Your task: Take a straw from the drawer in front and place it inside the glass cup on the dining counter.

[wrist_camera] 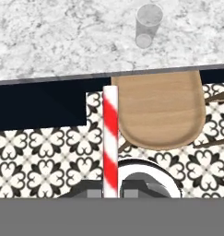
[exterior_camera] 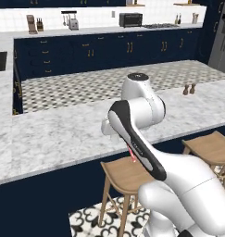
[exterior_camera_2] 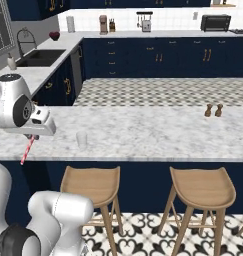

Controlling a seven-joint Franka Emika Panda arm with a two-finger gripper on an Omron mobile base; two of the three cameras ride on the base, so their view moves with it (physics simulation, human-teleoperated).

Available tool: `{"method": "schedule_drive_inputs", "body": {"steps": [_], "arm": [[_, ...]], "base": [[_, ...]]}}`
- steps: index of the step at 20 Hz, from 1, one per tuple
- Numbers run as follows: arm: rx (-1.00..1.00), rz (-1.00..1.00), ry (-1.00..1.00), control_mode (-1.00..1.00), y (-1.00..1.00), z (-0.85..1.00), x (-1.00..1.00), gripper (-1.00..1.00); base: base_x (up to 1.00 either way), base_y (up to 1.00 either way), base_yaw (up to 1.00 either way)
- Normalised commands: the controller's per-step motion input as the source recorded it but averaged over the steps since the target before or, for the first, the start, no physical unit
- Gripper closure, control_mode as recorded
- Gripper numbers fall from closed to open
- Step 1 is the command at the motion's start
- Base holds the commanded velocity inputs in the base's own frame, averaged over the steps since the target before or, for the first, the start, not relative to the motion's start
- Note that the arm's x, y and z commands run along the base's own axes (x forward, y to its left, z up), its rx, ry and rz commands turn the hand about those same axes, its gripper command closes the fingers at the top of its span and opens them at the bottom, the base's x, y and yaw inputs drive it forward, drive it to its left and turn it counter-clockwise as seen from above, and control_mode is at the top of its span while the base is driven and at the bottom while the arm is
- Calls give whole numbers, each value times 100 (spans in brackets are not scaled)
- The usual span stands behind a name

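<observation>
Beside the dining counter (exterior_camera_2: pixel 143 132), pincer (wrist_camera: pixel 112 193) clamped tight on the straw (wrist_camera: pixel 110 138).

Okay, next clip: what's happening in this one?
The arm is carrying the straw, a red-and-white striped one, with its fingers shut on it. It hangs out in front of the dining counter, over the floor beside a wooden stool. The glass cup stands upright near the counter's front edge with nothing in it. The straw has not reached it yet.
</observation>
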Motion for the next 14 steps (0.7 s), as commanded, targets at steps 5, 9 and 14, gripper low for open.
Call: {"method": "schedule_drive_inputs", "body": {"steps": [5,9,14], "arm": [[2,2,-3,-100,1,13,18,100],[9,16,-18,-100,-9,27,8,100],[11,19,-23,-100,-20,23,18,100]], "base": [[13,3,0],[0,0,0],[0,0,0]]}}
